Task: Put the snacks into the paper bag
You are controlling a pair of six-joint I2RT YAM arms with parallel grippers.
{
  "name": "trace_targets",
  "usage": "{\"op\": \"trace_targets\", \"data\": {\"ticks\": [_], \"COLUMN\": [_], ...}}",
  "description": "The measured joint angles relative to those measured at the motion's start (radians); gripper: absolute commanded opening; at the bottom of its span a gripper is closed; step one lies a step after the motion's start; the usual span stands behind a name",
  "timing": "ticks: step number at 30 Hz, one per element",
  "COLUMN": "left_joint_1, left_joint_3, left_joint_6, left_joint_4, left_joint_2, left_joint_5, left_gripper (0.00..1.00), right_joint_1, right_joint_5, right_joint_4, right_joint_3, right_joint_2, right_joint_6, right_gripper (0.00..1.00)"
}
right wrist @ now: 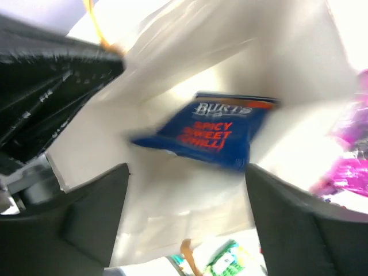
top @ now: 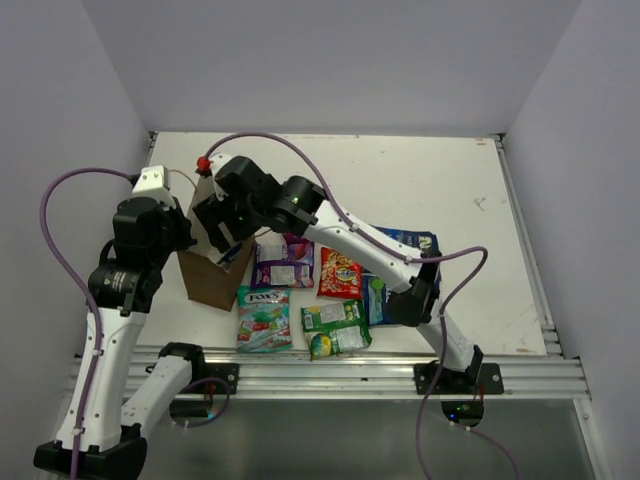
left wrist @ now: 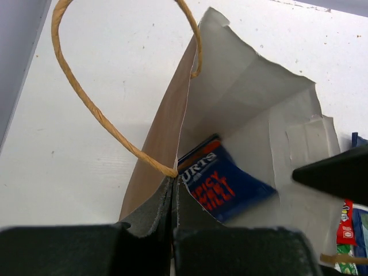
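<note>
The brown paper bag point(top: 212, 278) stands open at the left of the table. My left gripper point(left wrist: 174, 184) is shut on the bag's near rim, where the string handle point(left wrist: 86, 100) joins it. A blue crisp packet point(left wrist: 227, 185) lies inside the bag against its white inner wall point(left wrist: 241, 92). My right gripper point(right wrist: 187, 201) is open and empty over the bag's mouth, with the blue packet point(right wrist: 210, 133) below it, blurred. On the table lie purple point(top: 284, 262), red-orange point(top: 340, 273), teal-pink point(top: 264, 318), green point(top: 335, 328) and blue point(top: 415, 243) packets.
The packets lie in a cluster right of the bag, near the table's front edge point(top: 330, 352). A small red cap point(top: 203, 163) sits on my right gripper's wrist. White walls close the table at the back and sides. My right arm point(top: 360, 240) reaches across over the packets.
</note>
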Motion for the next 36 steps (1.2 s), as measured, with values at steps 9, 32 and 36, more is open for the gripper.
{"op": "trace_targets", "data": {"ticks": [9, 32, 36], "left_joint_1": [0.000, -0.020, -0.020], "left_joint_3": [-0.009, -0.009, -0.009], "left_joint_6": [0.000, 0.004, 0.010], "left_joint_4": [0.005, 0.000, -0.003], "left_joint_2": [0.003, 0.010, 0.010], "left_joint_5": [-0.019, -0.056, -0.071], "left_gripper": [0.00, 0.00, 0.00], "right_joint_1": [-0.164, -0.544, -0.554], "right_joint_5": [0.223, 0.330, 0.301], "right_joint_4": [0.106, 0.351, 0.372], "right_joint_3": [-0.209, -1.194, -1.212], "right_joint_2": [-0.357, -0.327, -0.270], "right_joint_6": [0.001, 0.125, 0.147], "right_gripper": [0.99, 0.73, 0.60]}}
